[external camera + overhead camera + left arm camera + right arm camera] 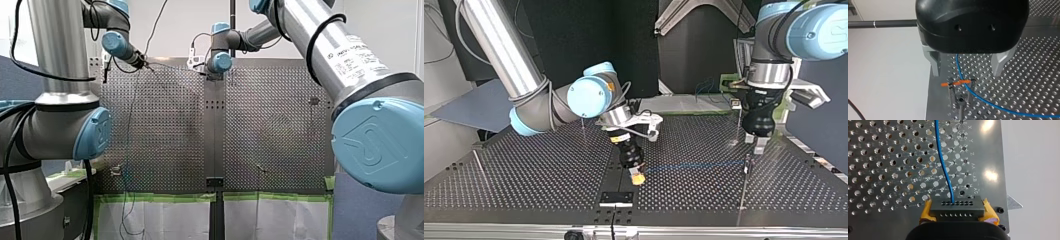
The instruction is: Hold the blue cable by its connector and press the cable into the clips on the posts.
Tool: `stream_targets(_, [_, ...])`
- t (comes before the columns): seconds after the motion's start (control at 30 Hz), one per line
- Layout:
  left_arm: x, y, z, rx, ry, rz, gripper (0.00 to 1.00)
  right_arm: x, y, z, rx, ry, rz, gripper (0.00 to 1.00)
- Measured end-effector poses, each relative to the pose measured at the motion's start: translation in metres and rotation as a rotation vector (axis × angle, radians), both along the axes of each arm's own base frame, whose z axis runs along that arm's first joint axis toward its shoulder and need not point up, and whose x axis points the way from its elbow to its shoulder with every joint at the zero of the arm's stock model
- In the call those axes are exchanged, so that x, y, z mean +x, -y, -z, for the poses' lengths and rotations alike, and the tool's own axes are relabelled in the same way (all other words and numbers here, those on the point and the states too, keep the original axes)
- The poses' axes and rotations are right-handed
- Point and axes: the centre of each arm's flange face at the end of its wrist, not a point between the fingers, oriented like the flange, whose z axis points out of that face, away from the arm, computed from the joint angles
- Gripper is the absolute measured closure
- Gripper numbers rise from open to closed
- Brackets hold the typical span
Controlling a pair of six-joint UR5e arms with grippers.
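1. Right claw [637,178], nearest in the top view: clamped on the dark connector [957,207], one of its yellow pads [990,213] at each end, low over the perforated worktop [524,170].
2. Blue cable [941,157]: leaves the connector's upper row of holes and runs low over the worktop toward the top view's right.
3. Post [961,106] with orange-and-black clip [958,83], towards the worktop's edge at the top view's right: the cable crosses the clip; whether it is seated cannot be told.
4. Left claw [967,71], farthest: black body, metal fingers [935,63] wide apart, straddling the cable just above the clip and gripping nothing.
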Motion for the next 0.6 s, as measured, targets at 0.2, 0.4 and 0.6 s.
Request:
stream_targets(0.2, [-0.0007,0.0049,-0.0043,0.006,0.007,0.012,0.00,-0.0009,0.0013,0.0002,0.000,0.000,0.002,1.00])
stream_targets(0.4, [-0.0015,0.0072,-0.0038,0.006,0.003,0.015,0.00,-0.0009,0.0023,0.0017,0.002,-0.002,0.003,1.00])
stream_targets(0.6, [-0.0023,0.0080,-0.0038,0.008,0.002,0.006,0.00,-0.0005,0.0030,0.0040,0.004,-0.004,0.003,1.00])
